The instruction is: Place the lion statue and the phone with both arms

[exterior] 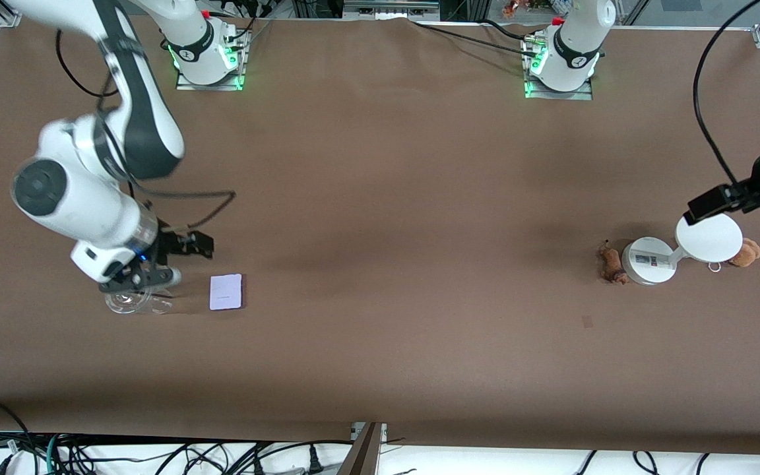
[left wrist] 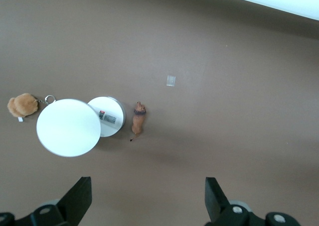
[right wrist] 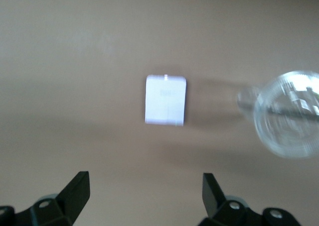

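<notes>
Brown table [exterior: 380,218]; phone [exterior: 225,291] lies flat. Both grippers, right [right wrist: 144,198] and left [left wrist: 147,198], are held above, fingers spread.

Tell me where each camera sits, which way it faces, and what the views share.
Front view: high across the table, facing both arm bases; both arms show.
Left wrist view: looks down past open left gripper at lion statue, white stand, tan plush.
Right wrist view: looks down past open right gripper at phone, clear glass.
Shared: front view also shows all five.
</notes>
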You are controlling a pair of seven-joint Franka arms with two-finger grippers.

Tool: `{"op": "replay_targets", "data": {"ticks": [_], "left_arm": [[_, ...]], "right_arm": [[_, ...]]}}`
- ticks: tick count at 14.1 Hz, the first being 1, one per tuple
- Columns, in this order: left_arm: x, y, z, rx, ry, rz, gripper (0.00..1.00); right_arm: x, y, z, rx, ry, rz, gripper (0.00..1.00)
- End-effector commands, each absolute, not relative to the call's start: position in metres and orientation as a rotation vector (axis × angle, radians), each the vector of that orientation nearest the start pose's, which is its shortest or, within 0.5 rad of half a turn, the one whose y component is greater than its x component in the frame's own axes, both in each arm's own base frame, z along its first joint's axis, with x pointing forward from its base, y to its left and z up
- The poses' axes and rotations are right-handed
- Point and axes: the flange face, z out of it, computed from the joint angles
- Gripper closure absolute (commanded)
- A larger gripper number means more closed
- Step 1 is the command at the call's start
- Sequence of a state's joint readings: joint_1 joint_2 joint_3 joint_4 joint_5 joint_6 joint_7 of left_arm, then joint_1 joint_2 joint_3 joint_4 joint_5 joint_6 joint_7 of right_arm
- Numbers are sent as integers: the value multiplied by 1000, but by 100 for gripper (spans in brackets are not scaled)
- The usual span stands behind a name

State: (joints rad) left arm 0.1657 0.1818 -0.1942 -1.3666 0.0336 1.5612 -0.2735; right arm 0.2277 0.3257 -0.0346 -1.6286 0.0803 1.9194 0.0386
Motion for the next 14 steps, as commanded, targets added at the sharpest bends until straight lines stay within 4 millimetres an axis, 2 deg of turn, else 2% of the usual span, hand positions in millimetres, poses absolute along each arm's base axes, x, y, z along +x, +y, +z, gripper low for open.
{"op": "replay_targets", "data": {"ticks": [1,2,3,4,5,6,8,10,14], "left_arm": [[581,-11,616,-3121,-381,14,0],[578,-12,613,-3122,-357,26,0],[575,-14,612,-3139,-240,30,0],[575,-11,611,-3147,-120,34,0],[574,-9,609,-3148,-92,44,0],[574,-6,607,-3149,-102,49,0],[575,-3,606,-3148,-116,56,0],[579,-3,604,-3148,-138,59,0],[585,-5,606,-3146,-160,42,0]], "right_arm": [[602,125,485,-3072,-144,127,0],[593,123,508,-3070,-151,116,0],[583,121,530,-3069,-155,123,0],[575,116,544,-3070,-148,153,0],[570,107,556,-3072,-137,175,0],[570,105,563,-3074,-144,172,0],[572,106,565,-3134,-174,167,0],[574,103,582,-3144,-188,115,0],[575,103,584,-3142,-154,106,0]]}}
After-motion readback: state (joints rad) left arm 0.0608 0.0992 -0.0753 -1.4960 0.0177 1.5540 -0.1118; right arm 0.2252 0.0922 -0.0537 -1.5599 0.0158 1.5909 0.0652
